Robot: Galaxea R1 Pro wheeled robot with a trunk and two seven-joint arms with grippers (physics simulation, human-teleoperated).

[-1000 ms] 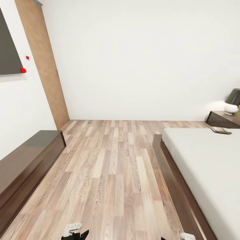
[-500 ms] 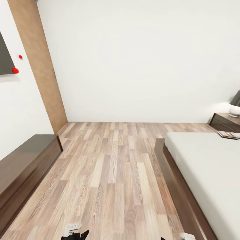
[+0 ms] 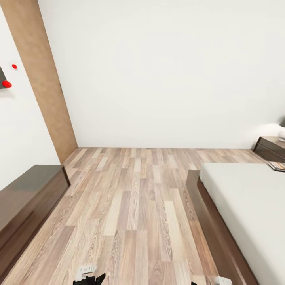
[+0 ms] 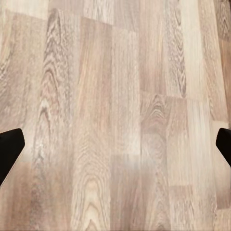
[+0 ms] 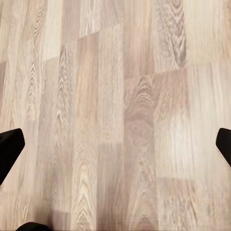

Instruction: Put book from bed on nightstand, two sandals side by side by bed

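- Head view has the robot rolling through the bedroom: wood-plank floor (image 3: pixel 134 206) up the middle, the bed (image 3: pixel 245 206) along the right, a long dark bench (image 3: pixel 27 198) on the left.
- The book (image 3: pixel 279 166) just peeks in at the right edge of the picture. It looks to be lying on the far corner of the mattress, near the nightstand (image 3: pixel 271 147), so I'd say it hasn't been moved yet.
- No blue sandals anywhere I can spot, so as far as I can judge both halves of the job are still to do. This reads as the drive-up, nothing more.
- Left gripper (image 4: pixel 115 151): in the left wrist view the two dark fingertips sit at opposite edges of the picture, so the jaws are spread wide with nothing between them, just floorboards below.
- Right gripper (image 5: pixel 115 151): same deal in the right wrist view, wide apart and empty over bare planks.
- Compared with a second ago, the whole picture has spread outward: the dark panel with the red dots (image 3: pixel 6 83) is nearly off the left edge, and the lamp, nightstand and book have drifted off to the right. That's the robot driving forward, not the furniture moving.
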